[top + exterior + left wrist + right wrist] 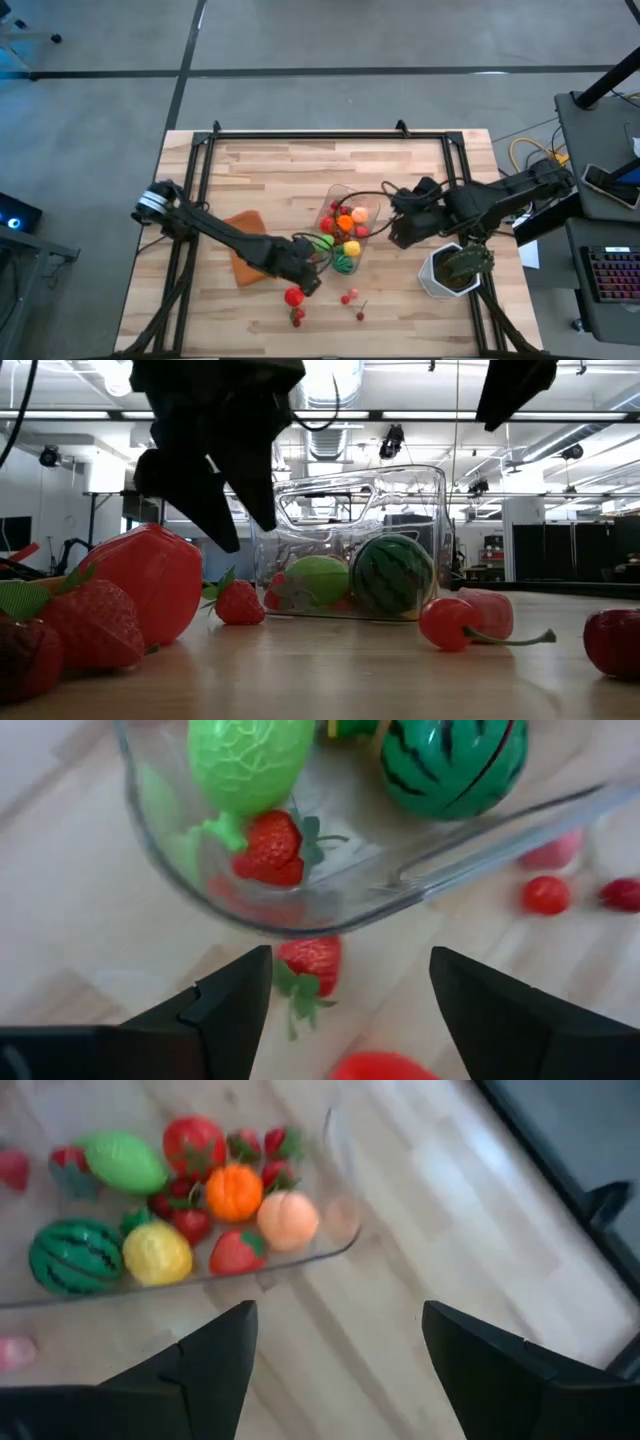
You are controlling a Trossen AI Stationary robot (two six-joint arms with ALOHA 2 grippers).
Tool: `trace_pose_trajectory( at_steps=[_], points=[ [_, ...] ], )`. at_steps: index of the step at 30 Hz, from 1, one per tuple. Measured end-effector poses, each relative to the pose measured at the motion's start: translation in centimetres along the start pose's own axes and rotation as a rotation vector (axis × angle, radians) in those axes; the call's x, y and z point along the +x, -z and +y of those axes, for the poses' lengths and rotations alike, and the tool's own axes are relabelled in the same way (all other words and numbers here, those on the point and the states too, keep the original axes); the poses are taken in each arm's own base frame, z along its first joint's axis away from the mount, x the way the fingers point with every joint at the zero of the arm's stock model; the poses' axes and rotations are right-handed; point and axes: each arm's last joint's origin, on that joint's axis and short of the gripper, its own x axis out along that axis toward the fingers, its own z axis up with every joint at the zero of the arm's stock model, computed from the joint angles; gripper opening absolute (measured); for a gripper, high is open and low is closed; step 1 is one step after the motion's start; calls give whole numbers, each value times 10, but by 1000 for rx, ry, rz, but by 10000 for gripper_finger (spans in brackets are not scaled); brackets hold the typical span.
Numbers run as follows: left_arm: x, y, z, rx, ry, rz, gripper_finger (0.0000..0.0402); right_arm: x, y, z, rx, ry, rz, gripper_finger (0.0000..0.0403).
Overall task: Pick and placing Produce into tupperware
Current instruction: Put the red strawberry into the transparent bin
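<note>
Handling, loose strawberry (pixel 312 963): probably light, hard, slick plastic; lies on the worktop (pixel 270 170) just outside the tupperware (pixel 350 222); best pinched across its body, not the leaf cap.
Left gripper (pixel 350 1005): fingers spread, empty, over that strawberry.
Tupperware contents: watermelon (pixel 75 1255), green melon (pixel 125 1162), lemon (pixel 157 1253), orange (pixel 233 1192), peach (pixel 288 1220), strawberries.
Right gripper (pixel 335 1365): fingers wide, empty, off the tupperware's right side.

This looks like a big lab or workshop, with a grey concrete floor (pixel 330 40), long lights and pipes on a high ceiling (pixel 400 400), a keyboard (pixel 612 280) and a wooden bench (pixel 300 170) on a black metal frame.
</note>
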Motion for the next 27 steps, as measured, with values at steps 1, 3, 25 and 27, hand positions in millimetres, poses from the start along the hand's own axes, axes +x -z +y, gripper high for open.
trace_pose_trajectory(
  at_steps=[1,3,25,27],
  points=[
    [1,-1,-3,38,-30,16,256,-3,0,-4,6,4,-21,277],
    [2,-2,-10,101,-77,42,255,-10,0,-11,21,8,-60,277],
    [17,22,-28,372,-94,59,255,-30,0,-63,180,113,-152,277],
    [17,27,-30,384,-91,32,255,-30,0,-63,179,117,-155,277]
  ],
)
